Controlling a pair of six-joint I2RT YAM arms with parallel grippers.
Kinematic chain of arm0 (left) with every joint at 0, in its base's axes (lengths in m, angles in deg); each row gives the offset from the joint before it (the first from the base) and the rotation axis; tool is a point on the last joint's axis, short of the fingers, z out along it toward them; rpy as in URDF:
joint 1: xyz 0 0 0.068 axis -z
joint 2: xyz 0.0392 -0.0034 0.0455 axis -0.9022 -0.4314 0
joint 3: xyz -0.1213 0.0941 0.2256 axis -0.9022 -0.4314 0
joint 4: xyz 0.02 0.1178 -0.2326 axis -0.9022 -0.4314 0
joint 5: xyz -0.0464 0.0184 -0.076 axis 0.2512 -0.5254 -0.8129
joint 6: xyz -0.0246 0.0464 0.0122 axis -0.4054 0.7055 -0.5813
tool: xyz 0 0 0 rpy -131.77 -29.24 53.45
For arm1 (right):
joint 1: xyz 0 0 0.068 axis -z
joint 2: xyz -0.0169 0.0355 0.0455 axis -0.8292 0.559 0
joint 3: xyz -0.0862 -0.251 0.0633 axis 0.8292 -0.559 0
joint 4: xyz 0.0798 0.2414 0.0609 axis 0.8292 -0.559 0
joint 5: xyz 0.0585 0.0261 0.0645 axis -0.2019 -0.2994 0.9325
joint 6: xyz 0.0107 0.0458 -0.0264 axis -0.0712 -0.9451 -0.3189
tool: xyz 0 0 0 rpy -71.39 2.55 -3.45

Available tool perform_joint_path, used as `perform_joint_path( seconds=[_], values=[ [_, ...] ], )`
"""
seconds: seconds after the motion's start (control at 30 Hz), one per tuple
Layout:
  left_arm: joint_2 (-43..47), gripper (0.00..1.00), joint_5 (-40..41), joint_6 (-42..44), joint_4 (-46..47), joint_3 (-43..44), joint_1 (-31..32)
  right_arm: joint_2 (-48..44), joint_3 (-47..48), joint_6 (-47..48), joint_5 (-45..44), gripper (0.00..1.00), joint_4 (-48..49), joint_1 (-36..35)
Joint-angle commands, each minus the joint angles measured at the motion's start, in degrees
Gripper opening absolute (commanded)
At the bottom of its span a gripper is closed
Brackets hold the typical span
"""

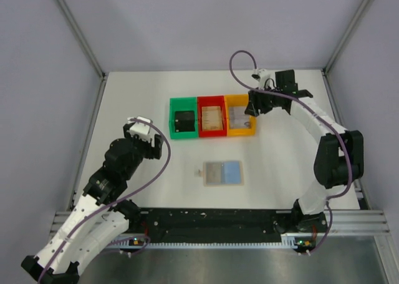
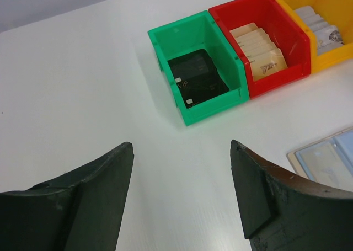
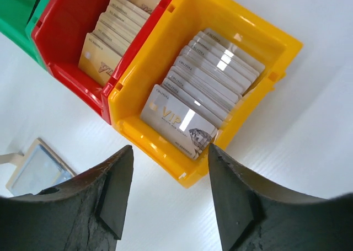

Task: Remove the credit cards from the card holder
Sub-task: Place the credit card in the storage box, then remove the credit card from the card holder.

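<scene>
Right tool (image 3: 170, 151) hangs above the front lip of the yellow plastic bin (image 3: 276, 47), its dark jaws spread with nothing pinched between them. Under it, a row of silver cards (image 3: 204, 85) stands packed in that bin. Beside it, the red plastic bin (image 2: 287, 74) holds a row of tan cards (image 2: 259, 47). The green plastic bin (image 2: 165, 41) at the end of the row holds black cards (image 2: 197, 77).

So a good part of the sorting looks done. The small flat card holder (image 1: 222, 172) lies opened flat on the white bench (image 1: 137, 97), in front of the bins and apart from them. Its right panel shows light blue, and its left panel looks greyer, as if a card may be sitting there. From where I stand I cannot tell for sure how many are left, if any.

The left tool (image 2: 182, 146) is spread and empty too, and hovers over bare bench to the left of the holder. I see nothing lying between the bins and the holder. The likeliest nuisance is the holder itself: it lies flat and loose, and may slide when a card is pulled.
</scene>
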Motion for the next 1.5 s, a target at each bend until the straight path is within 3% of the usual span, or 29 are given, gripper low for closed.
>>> perform_joint_path(
  seconds=[0.0, 0.13, 0.27, 0.43, 0.6, 0.77, 0.83, 1.0, 1.2, 1.47],
  values=[
    [0.56, 0.75, -2.84, -0.86, 2.56, -0.33, -0.25, -8.97, -0.02, -3.56, -10.31, 0.57, 0.01, -3.12],
    [-0.66, 0.74, -7.40, -4.28, 2.91, 0.37, -0.25, -15.56, -5.90, -9.54, -11.55, 0.58, 0.36, -5.49],
    [-2.68, 0.73, -17.51, -10.95, 6.25, -0.07, -0.25, -22.32, -14.32, -17.52, -11.56, 0.58, 2.90, -9.44],
    [-6.90, 0.68, -27.19, -23.52, 12.39, -2.70, 2.11, -29.36, -27.59, -31.32, -4.80, 0.58, 14.92, -12.78],
    [-11.90, 0.66, -23.60, -29.68, 19.51, -5.78, 10.46, -31.75, -38.33, -40.21, -2.06, 0.58, 26.79, -17.69],
    [-20.08, 0.60, -22.45, -34.95, 25.93, -7.19, 16.18, -30.61, -44.05, -42.77, -3.12, 0.58, 32.08, -22.45],
    [-24.11, 0.53, -23.32, -37.33, 27.34, -7.71, 16.28, -29.90, -46.33, -44.00, -3.03, 0.58, 34.80, -22.81],
    [-32.12, 0.52, -25.26, -44.44, 33.22, -9.47, 16.63, -28.32, -49.06, -44.27, -3.64, 0.58, 37.10, -22.81],
    [-39.51, 0.60, -24.73, -49.90, 36.66, -9.48, 16.89, -25.95, -50.12, -43.83, -5.22, 0.58, 37.89, -22.81],
    [-46.89, 0.63, -23.86, -52.36, 36.84, -8.25, 17.07, -21.03, -51.09, -44.27, -5.22, 0.58, 39.82, -22.81]
  ],
)
